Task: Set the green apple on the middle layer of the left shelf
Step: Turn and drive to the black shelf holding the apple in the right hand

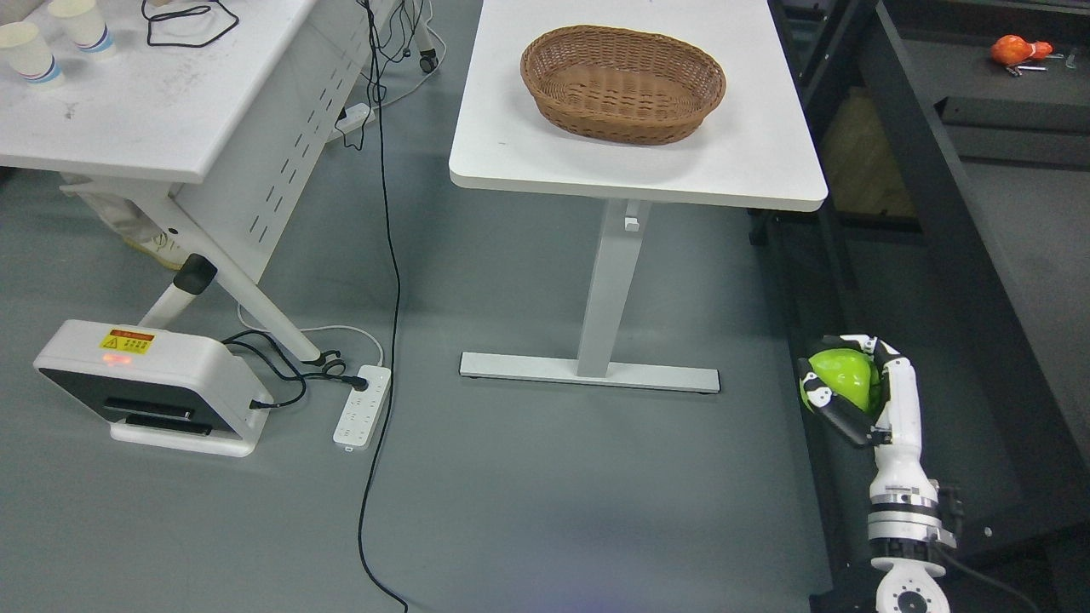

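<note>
My right hand (839, 387) rises from the lower right on a white arm, its fingers curled around a bright green apple (843, 377). It holds the apple low, over the dark base of a black shelf frame (928, 213) on the right side. A thumb and fingers cover the apple's left and lower edges. My left arm does not show.
A white table (758, 162) carries an empty wicker basket (623, 83); its leg and foot (589, 371) stand on the grey floor. At left are a second white table with paper cups (30, 53), a white device (153, 385), a power strip (362, 405) and cables. An orange object (1019, 51) lies on the dark shelf.
</note>
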You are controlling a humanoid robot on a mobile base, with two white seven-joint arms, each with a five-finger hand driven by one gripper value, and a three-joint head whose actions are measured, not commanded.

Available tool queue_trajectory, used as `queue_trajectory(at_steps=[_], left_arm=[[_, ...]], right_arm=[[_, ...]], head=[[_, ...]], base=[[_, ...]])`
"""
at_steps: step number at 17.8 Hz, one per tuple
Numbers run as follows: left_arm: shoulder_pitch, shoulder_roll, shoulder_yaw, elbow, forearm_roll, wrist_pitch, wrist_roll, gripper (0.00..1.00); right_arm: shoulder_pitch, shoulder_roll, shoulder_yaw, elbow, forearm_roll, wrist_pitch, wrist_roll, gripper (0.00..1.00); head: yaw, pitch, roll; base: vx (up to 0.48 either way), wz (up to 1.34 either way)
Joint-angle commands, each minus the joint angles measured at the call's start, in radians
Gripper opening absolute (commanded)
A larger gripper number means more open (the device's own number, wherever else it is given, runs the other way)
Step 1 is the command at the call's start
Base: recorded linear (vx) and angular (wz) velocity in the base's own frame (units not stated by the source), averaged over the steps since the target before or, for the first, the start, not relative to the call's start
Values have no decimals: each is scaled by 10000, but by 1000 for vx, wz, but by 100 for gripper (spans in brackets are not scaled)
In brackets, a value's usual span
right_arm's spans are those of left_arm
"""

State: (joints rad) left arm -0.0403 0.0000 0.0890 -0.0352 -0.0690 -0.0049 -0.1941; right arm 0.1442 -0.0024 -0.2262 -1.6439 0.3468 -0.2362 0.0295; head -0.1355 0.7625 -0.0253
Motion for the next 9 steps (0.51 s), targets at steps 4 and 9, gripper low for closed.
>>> queue_trajectory(at_steps=[4,9], left_arm=[[4,175,0,0,0,19,8,100],[4,175,0,0,0,34,8,100]], right_arm=[[46,-151,973,71,-1595,-31,-158,0],[122,-151,1219,10,-1750,-337,-234,0]], head=[[0,0,0],[0,0,0]], base=[[-220,-200],[-167,-459]])
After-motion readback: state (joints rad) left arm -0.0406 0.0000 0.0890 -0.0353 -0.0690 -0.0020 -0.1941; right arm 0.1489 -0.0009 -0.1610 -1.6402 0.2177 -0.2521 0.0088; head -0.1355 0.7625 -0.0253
